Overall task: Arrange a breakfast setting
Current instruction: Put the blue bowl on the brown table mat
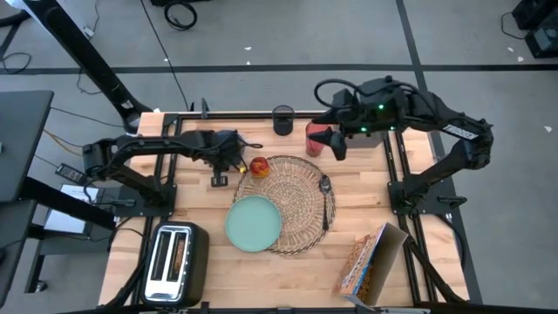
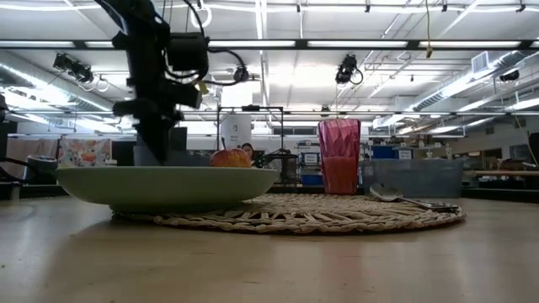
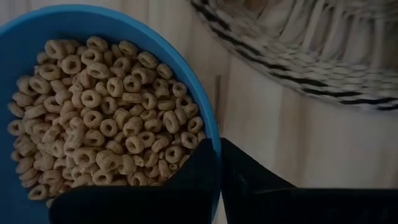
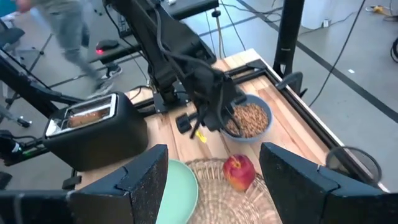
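Observation:
The blue bowl (image 3: 74, 93), full of cereal rings, stands off the far left edge of the round wicker placemat (image 1: 301, 209); it also shows in the right wrist view (image 4: 250, 119). My left gripper (image 1: 234, 157) is shut on its rim. The teal plate (image 1: 254, 222) lies on the placemat's near left part. The red apple (image 1: 259, 166) and the dark spoon (image 1: 326, 196) also lie on the placemat. The red cup (image 1: 316, 139) stands upright beyond the placemat's far right edge. My right gripper (image 4: 214, 168) is open and empty, high above the table. My left gripper pinches the bowl's rim (image 3: 214, 134) on the side toward the placemat, one finger (image 3: 199, 174) inside the bowl over the cereal and one (image 3: 249, 180) outside the wall. The bowl is level; whether its bottom rests on the table I cannot tell.
The orange cereal box (image 1: 370, 262) lies open at the near right. The silver toaster (image 1: 174, 262) stands at the near left corner. A dark cup (image 1: 283, 119) stands at the far edge. A person walks in the room beyond the table (image 4: 62, 31).

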You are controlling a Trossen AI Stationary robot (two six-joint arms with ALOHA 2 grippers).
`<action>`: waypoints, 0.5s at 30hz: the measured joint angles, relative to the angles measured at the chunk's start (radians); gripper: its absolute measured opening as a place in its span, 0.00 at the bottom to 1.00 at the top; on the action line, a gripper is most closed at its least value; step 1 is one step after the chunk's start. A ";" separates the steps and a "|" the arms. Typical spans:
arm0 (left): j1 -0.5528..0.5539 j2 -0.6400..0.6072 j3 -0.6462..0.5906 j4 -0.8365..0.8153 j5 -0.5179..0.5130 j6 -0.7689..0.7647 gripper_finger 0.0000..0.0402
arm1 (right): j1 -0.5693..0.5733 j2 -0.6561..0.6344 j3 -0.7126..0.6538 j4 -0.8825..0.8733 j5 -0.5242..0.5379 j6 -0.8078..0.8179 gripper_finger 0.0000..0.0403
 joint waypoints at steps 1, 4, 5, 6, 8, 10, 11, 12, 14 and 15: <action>-0.007 0.000 0.023 -0.027 -0.001 0.000 0.03 | 0.000 -0.006 0.000 -0.014 0.000 0.001 0.64; -0.033 -0.001 0.113 -0.147 -0.001 0.004 0.03 | 0.000 -0.013 0.000 -0.054 0.002 0.021 0.64; -0.044 -0.002 0.148 -0.198 -0.001 0.009 0.03 | 0.000 -0.013 0.000 -0.067 0.003 0.022 0.64; -0.054 -0.002 0.183 -0.245 -0.001 0.012 0.03 | 0.000 -0.012 0.000 -0.079 0.003 0.020 0.64; -0.077 -0.002 0.256 -0.322 -0.002 0.012 0.03 | 0.000 -0.009 0.000 -0.092 0.006 0.014 0.64; -0.106 -0.003 0.332 -0.391 -0.005 0.012 0.03 | 0.000 -0.004 0.000 -0.105 0.025 0.010 0.64; -0.124 -0.003 0.364 -0.409 -0.008 0.011 0.03 | 0.000 -0.001 0.000 -0.107 0.037 0.007 0.64; -0.145 -0.003 0.394 -0.413 -0.009 0.011 0.03 | 0.000 0.000 0.000 -0.109 0.052 0.002 0.64; -0.191 -0.003 0.439 -0.399 -0.005 0.012 0.03 | 0.000 0.000 -0.001 -0.109 0.094 -0.010 0.64; -0.216 -0.003 0.453 -0.383 -0.005 0.012 0.03 | 0.000 0.000 -0.001 -0.107 0.120 -0.011 0.64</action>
